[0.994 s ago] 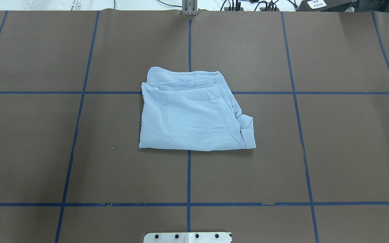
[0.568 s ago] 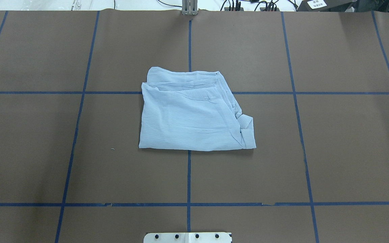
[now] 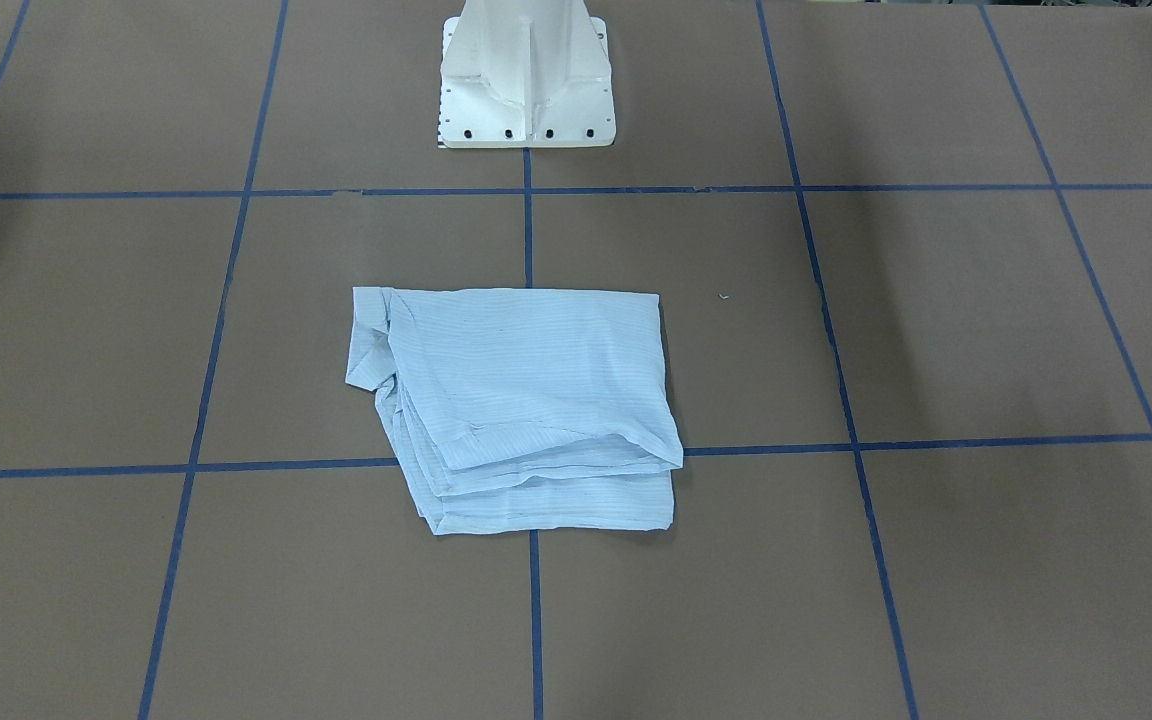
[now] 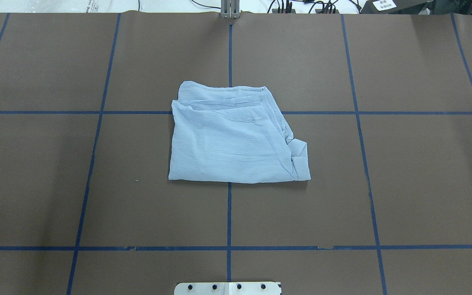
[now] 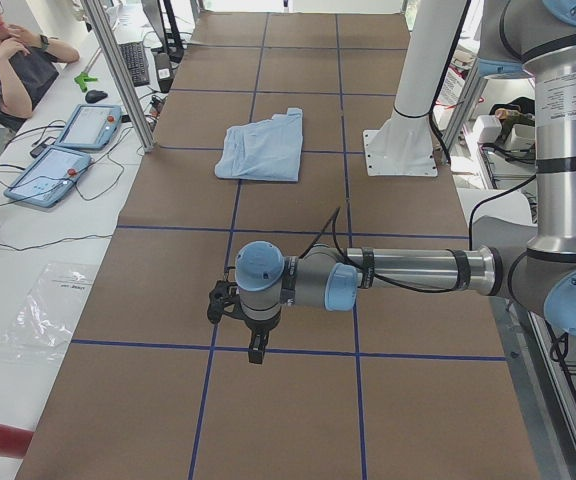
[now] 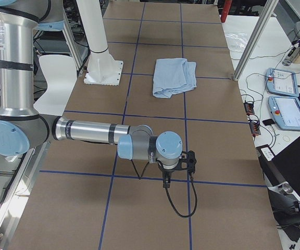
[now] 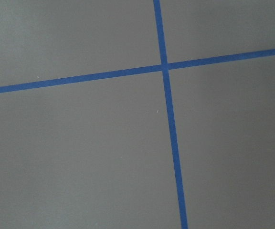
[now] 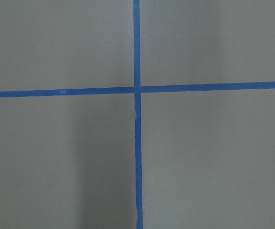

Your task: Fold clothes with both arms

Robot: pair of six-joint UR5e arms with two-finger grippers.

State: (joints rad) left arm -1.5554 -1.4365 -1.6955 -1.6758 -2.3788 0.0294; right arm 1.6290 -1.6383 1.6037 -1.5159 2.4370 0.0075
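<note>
The pale-blue striped shirt [image 4: 232,143] lies folded into a rough rectangle at the middle of the brown table, with layered edges on its far side. It also shows in the front view [image 3: 526,400] and both side views [image 5: 260,150] [image 6: 173,75]. No gripper touches it. My left gripper [image 5: 255,352] hangs far from it over the table's left end, pointing down. My right gripper [image 6: 165,183] hangs over the right end. I cannot tell whether either is open or shut. Both wrist views show only bare mat and blue tape.
The white pedestal base [image 3: 526,90] stands at the robot's edge of the table. Blue tape lines [image 4: 228,213] grid the mat. An operator [image 5: 8,60] and teach pendants [image 5: 68,150] are beyond the far edge, with aluminium posts [image 6: 251,41] there.
</note>
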